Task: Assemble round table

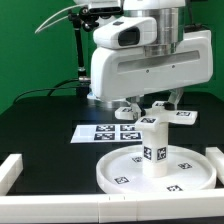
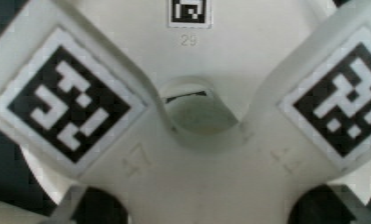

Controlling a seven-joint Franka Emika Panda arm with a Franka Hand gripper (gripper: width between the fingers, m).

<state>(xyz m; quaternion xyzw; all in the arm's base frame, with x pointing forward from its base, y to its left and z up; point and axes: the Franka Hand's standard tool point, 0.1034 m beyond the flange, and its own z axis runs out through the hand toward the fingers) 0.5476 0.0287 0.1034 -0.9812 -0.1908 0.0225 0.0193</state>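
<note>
The tool (image 1: pixel 152 107) clasps the cross-shaped foot piece (image 1: pixel 183 116) between its fingers. Directly beneath it, the cylinder leg (image 1: pixel 152 145) stands upright on the round disc (image 1: pixel 120 172), on the table (image 1: pixel 40 125).

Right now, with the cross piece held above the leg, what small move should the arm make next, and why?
Probably ease the cross piece straight down, then let go: the gripper holds it just above the upright leg on the disc, its centre hole seemingly over the leg's top.
</note>
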